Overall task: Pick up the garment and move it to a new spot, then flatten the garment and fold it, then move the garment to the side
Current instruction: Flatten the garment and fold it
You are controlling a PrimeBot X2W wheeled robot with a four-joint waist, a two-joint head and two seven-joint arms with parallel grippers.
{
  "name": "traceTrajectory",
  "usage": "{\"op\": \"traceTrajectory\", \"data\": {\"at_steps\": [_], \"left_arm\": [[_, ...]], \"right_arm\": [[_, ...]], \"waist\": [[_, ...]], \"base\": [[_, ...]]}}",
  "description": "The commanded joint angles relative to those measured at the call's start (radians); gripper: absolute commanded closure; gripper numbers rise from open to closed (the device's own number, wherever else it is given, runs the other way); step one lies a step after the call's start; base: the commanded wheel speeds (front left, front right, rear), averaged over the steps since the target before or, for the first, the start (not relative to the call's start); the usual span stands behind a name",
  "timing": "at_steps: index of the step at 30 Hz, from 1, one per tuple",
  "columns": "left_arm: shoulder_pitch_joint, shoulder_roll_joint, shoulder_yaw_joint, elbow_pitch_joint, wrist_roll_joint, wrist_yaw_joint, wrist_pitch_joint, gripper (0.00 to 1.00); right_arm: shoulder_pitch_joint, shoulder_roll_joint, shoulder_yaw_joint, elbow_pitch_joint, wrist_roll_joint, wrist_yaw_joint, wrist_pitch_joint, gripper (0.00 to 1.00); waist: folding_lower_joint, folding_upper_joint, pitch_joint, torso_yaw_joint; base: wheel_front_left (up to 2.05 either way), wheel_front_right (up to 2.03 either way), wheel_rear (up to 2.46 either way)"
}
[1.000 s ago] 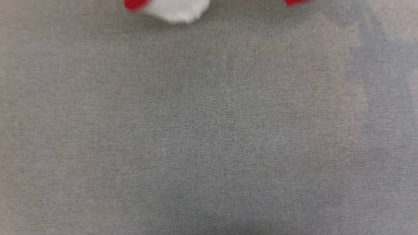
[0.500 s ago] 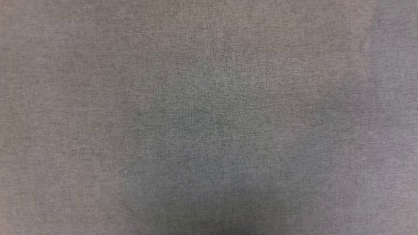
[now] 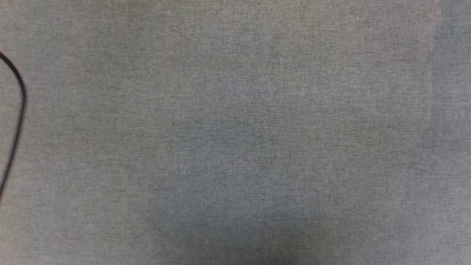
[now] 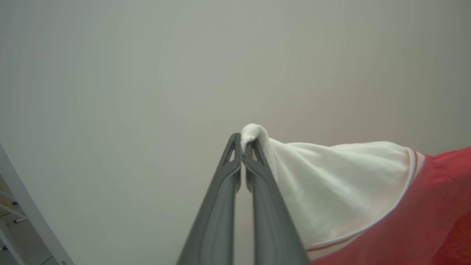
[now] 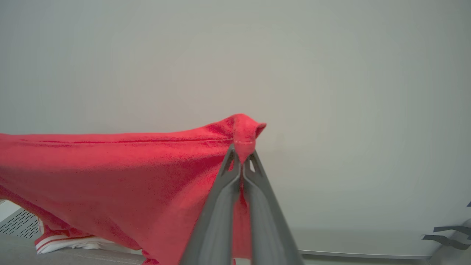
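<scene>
Step in hand: the first one, picking up and carrying; I judge the garment (image 5: 110, 173) to be lifted and on its way to a new spot.
Left gripper (image 4: 243, 147): fingers pressed together, pinching the tip of the white sleeve (image 4: 331, 184).
Right gripper (image 5: 241, 154): fingers pressed together, pinching a bunched corner of red cloth.
Where the garment is: in the air, stretched between the two grips in front of a pale wall (image 5: 331, 92). In the right wrist view its striped trim droops toward a grey surface, and I cannot tell whether it touches.
Tabletop (image 3: 235, 132): grey woven cover, with a thin black cable (image 3: 22, 106) curving over it on the robot's left.
Next move calls for: lowering both grips together and keeping them well apart, so the cloth lands spread out, away from the cable, and ready to flatten.
Writing: none readable; the cloth on show is plain red and white with red-white stripes.
</scene>
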Motion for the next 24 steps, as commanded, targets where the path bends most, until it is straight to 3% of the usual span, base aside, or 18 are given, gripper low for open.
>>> {"op": "traceTrajectory", "data": {"at_steps": [1, 11, 24], "left_arm": [[0.07, -0.01, 0.007, -0.027, -0.001, -0.003, -0.006, 1.0], [0.528, -0.051, 0.011, -0.176, 0.009, -0.011, -0.006, 1.0], [0.985, -0.041, 0.026, -0.219, -0.046, 0.02, -0.006, 1.0]], "right_arm": [[0.037, -0.004, 0.013, 0.002, 0.015, -0.008, -0.019, 1.0], [0.327, -0.028, 0.157, -0.034, 0.129, -0.008, -0.07, 1.0], [0.706, -0.129, 0.362, -0.086, 0.357, -0.008, -0.012, 1.0]], "waist": [[-0.0001, -0.0001, -0.037, 0.017], [-0.0001, -0.0001, -0.207, 0.042], [-0.0001, -0.0001, -0.421, 0.072]], "base": [[0.0, 0.0, 0.0], [0.0, 0.0, 0.0], [0.0, 0.0, 0.0]]}}
